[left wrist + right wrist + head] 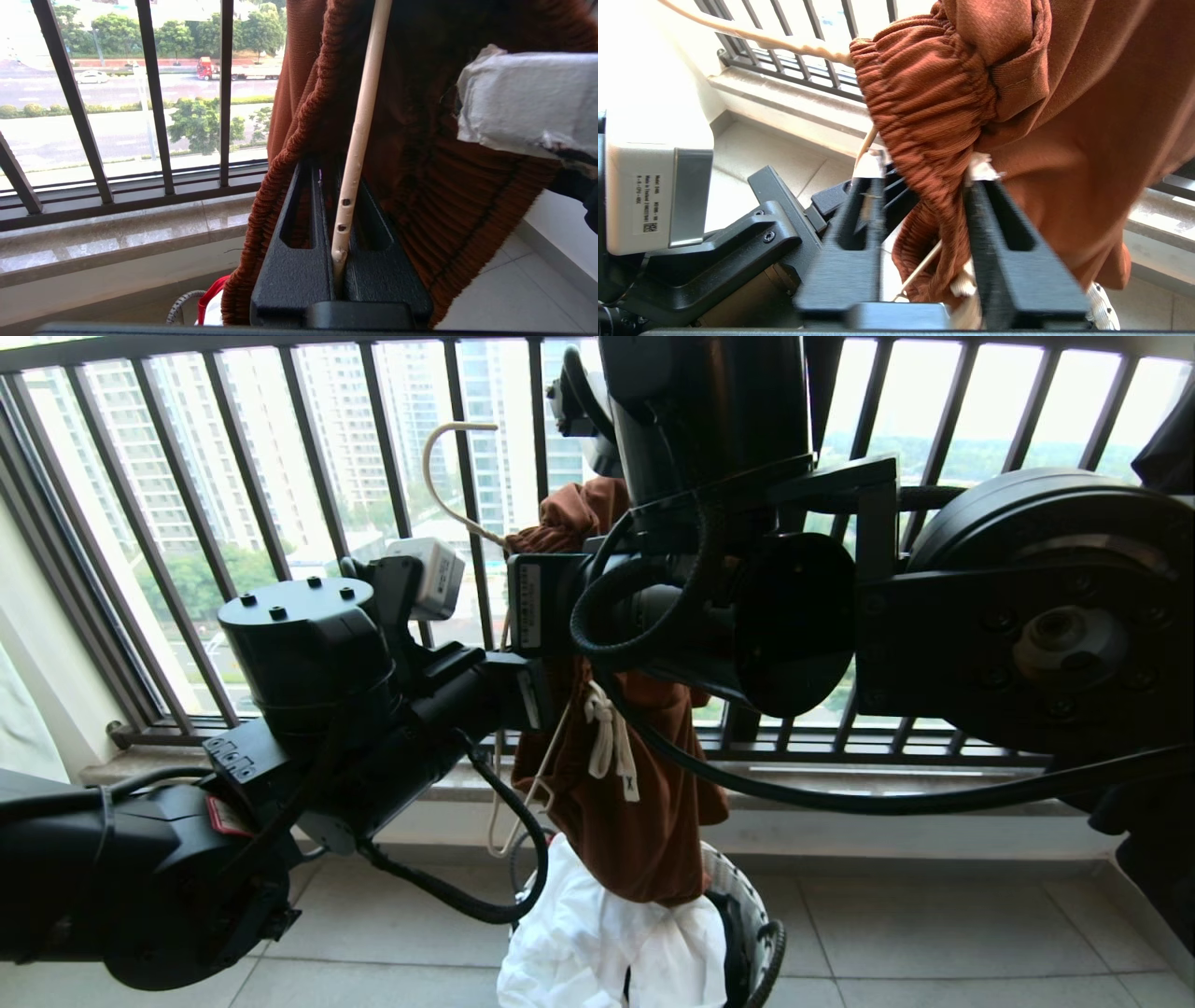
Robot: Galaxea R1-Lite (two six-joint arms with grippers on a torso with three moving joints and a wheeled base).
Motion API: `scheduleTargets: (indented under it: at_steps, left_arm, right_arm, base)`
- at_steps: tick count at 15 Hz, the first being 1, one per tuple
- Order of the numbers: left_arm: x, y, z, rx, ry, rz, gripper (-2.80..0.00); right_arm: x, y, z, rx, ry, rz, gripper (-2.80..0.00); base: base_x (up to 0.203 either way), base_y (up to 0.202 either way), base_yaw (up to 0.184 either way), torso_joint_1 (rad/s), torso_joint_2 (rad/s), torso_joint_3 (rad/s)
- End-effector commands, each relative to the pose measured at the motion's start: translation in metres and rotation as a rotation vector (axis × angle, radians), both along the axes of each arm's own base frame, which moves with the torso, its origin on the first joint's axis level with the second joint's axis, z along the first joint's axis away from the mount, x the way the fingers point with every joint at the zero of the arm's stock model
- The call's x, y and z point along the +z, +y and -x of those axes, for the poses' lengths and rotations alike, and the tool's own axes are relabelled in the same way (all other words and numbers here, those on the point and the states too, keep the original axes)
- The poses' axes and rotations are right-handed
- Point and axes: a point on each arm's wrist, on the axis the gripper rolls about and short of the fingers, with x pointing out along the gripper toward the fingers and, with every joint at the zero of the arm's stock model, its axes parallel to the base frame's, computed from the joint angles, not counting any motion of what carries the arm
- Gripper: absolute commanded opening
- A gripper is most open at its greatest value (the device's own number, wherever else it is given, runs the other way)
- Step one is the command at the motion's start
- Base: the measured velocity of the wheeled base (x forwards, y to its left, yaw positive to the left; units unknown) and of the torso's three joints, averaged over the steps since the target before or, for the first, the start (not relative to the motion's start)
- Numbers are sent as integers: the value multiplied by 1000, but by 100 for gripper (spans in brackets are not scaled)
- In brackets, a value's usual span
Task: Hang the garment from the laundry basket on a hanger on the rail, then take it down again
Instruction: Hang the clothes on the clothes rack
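Observation:
The rust-brown garment point(644, 821) hangs draped on the cream hanger point(439, 476), above the laundry basket point(758, 933). My left gripper point(329, 170) is shut on the hanger's wire point(359, 130), with the ribbed waistband point(280, 154) lying over its jaws. My right gripper point(924, 177) is open. Its jaws stand apart on either side of the bunched waistband point(924, 107), with a gap beside the cloth. The white drawstring point(611, 742) dangles at the front of the shorts. The rail is out of view.
The black balcony railing point(280, 476) and a stone ledge point(840, 784) run just behind the garment. White cloth point(597, 943) fills the basket on the tiled floor. Both arms cross in the middle of the head view, the right one large and close.

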Motion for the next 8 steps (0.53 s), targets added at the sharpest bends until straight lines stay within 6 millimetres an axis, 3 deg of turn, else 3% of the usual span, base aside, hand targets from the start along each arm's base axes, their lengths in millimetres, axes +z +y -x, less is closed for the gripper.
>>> scheduleTargets:
  at_steps: [1, 8]
  left_arm:
    - [2, 0, 0, 2, -6, 8, -280]
    - [8, 7, -1, 23, -22, 26, -280]
  right_arm:
    - [0, 0, -1, -5, 1, 0, 0]
    - [3, -10, 5, -43, -3, 7, 0]
  base:
    - [0, 0, 0, 0, 0, 0]
    - [0, 0, 0, 0, 0, 0]
